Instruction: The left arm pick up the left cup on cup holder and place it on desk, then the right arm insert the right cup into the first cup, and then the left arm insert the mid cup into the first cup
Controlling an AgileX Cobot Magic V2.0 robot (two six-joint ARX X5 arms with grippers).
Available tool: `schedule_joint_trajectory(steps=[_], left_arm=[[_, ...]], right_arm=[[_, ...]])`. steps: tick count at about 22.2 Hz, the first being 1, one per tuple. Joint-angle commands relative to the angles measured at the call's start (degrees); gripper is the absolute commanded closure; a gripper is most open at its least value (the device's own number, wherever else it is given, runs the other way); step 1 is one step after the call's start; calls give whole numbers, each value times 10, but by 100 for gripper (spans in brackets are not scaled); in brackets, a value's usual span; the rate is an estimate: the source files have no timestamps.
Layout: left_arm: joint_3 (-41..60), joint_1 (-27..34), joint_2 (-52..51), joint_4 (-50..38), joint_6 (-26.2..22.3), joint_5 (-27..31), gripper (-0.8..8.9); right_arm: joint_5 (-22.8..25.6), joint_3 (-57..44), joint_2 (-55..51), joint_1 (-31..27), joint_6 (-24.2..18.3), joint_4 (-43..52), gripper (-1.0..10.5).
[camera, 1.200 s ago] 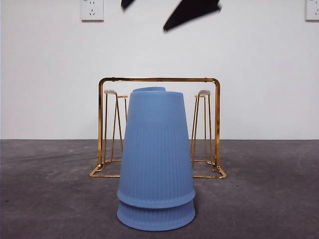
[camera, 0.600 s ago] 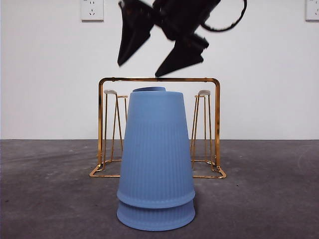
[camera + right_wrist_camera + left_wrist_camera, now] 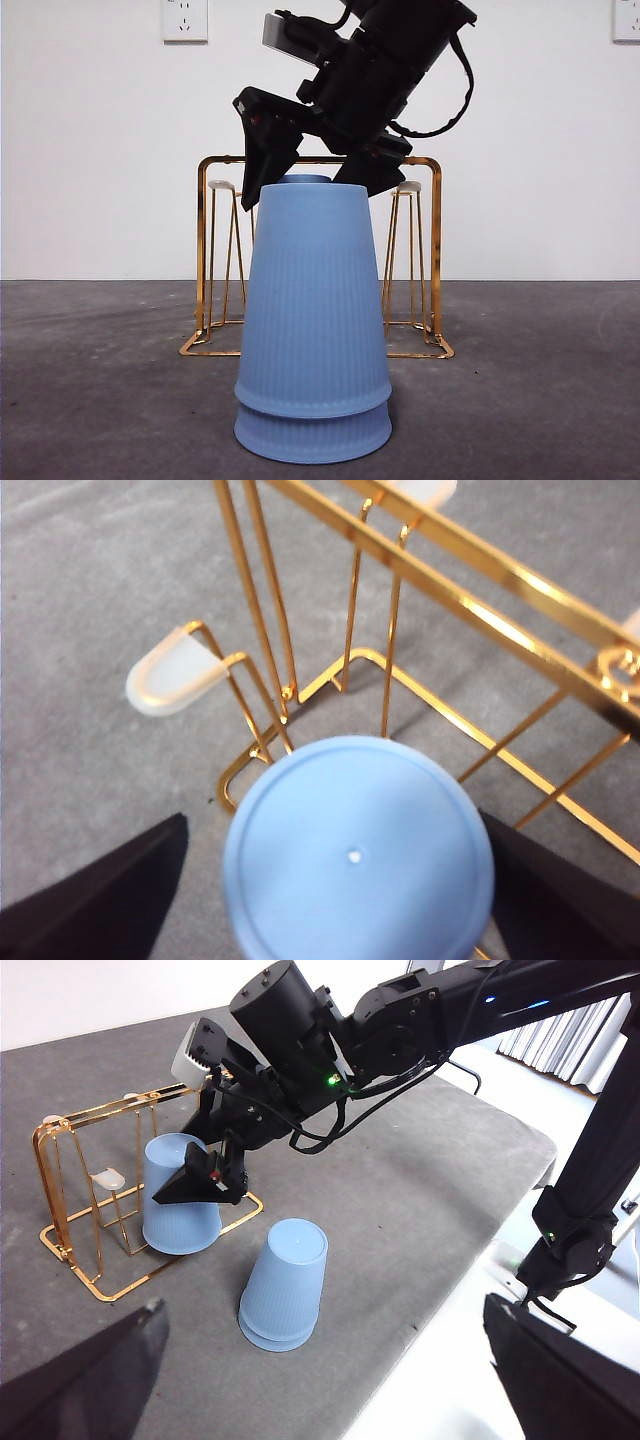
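Two blue cups stand nested upside down as a stack (image 3: 313, 330) (image 3: 285, 1280) on the dark grey desk (image 3: 520, 400). Behind it stands the gold cup holder (image 3: 205, 250) (image 3: 60, 1200) (image 3: 450, 575). The mid cup (image 3: 358, 850) (image 3: 180, 1215) sits upside down on it, and only its top (image 3: 305, 179) peeks above the stack in the front view. My right gripper (image 3: 340, 880) (image 3: 305, 190) (image 3: 205, 1175) is open, one jaw on each side of this cup's top. My left gripper (image 3: 330, 1375) hangs open and empty, high above the desk.
Bare pale-tipped pegs (image 3: 175, 670) (image 3: 222, 185) (image 3: 409, 186) rise on both sides of the mid cup. The holder's arched frame (image 3: 560, 600) runs close by the right gripper. The right arm (image 3: 420, 1020) reaches across over the desk. The desk's edge (image 3: 520, 1175) lies beyond the stack.
The right gripper has come down from the top of the front view and now straddles the mid cup's top. The cups and holder have not moved.
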State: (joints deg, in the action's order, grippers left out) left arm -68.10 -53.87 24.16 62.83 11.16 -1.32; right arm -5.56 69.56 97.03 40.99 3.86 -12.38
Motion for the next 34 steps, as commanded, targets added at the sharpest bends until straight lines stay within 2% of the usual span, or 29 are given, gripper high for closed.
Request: schedule_joint_trajectory(steps=[1,3,8,14,19,24,28,31,34], left_arm=[[-11,-5,0,-7,1,3,312],[-11,-5,0,-7,1,3,312],[-11,-5,0,-7,1,3,312],[-11,-5,0,-7,1,3,312],[-11,-5,0,-7,1,3,312],[-11,-5,0,-7,1,3,312],[-11,-5,0,-7,1,3,312],[-11,-5,0,-7,1,3,312],[-11,-5,0,-7,1,3,312]], right_arm=[[-3,6,16,5,2,5,667],[-2,6,15,5,2,8,737],[-2,9,0,4,2,12,740],[-2,29,-73,4,0,8,741],[-2,33,-175,5,7,-66,741],[-9,33,-305,7,14,-228,740],[-9,31,-342,29,14,-304,741],[-8,14,-359,63,14,-310,741],[2,-23,-372,101,14,-276,741]])
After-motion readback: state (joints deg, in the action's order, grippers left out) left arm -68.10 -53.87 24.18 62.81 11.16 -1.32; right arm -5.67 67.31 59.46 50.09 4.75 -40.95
